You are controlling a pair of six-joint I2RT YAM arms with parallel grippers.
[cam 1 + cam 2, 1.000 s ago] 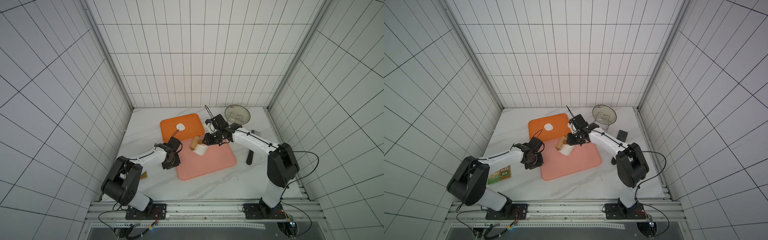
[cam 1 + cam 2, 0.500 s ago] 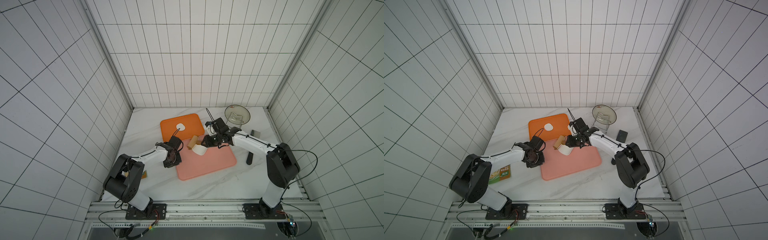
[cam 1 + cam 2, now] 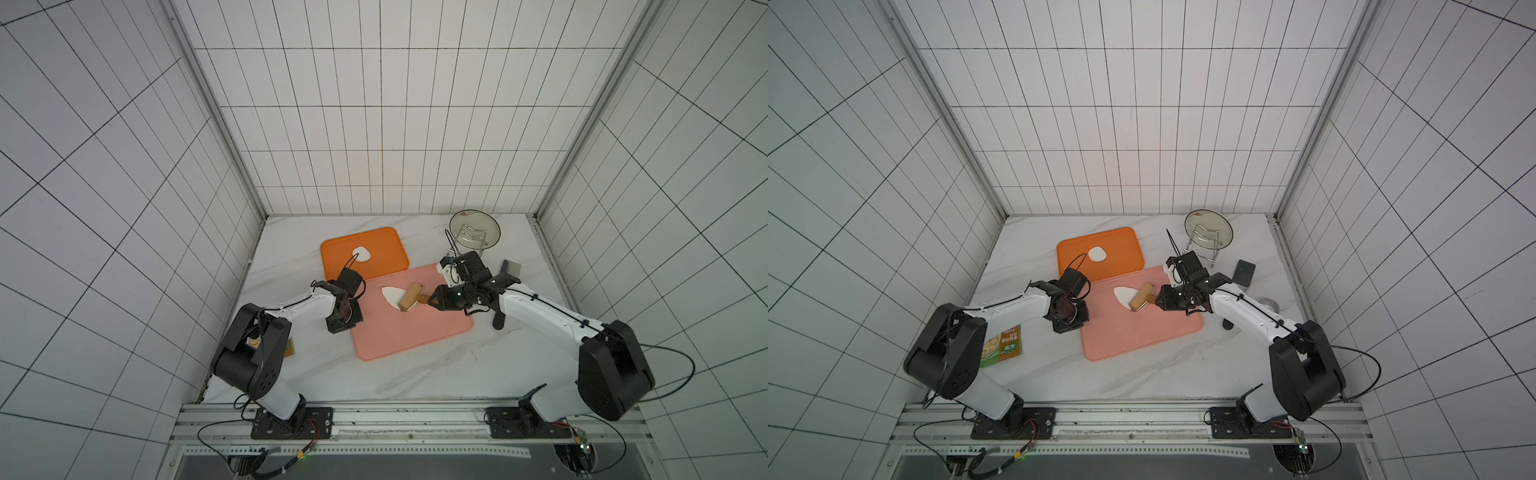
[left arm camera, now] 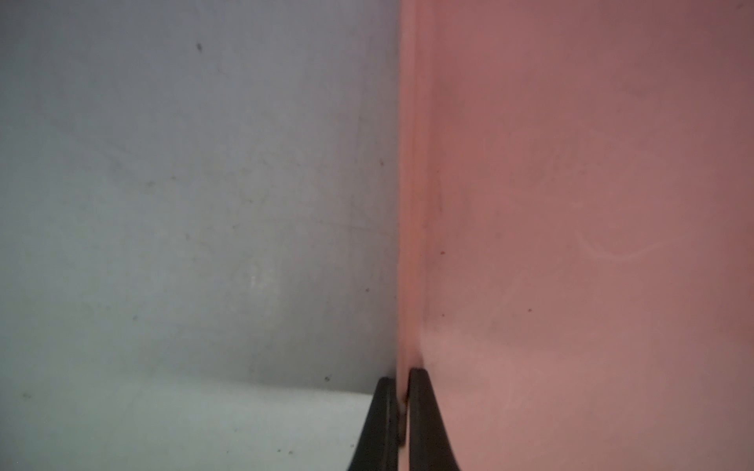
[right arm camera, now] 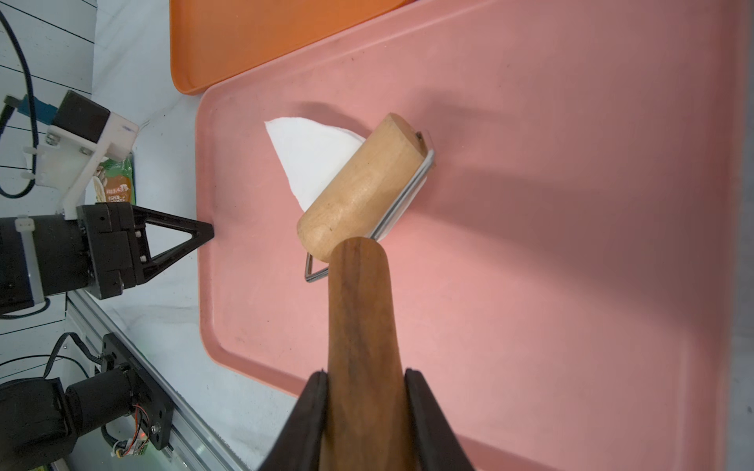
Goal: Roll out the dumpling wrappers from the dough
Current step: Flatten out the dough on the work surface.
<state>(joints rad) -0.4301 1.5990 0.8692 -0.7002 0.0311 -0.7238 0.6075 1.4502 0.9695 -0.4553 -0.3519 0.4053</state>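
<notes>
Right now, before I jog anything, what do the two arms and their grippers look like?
The left arm and right arm are white shells with black joints and bases. The left gripper and right gripper are black, fingers tapering to points, the left's an open triangular frame. A white bracket sits on each wrist; thin black cables run alongside.

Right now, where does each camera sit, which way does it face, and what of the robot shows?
Top views: high over the front rail, looking down at the white marble tabletop; both arms, left gripper and right gripper.
Left wrist: low over the tabletop, looking along its shut fingers pinching the rim of the flat pink tray; only fingertips show.
Right wrist: behind the right gripper, looking along the brown wooden roller onto the flat white dough; its fingers and the left gripper show.
Shared: every view shows the tray.
</notes>
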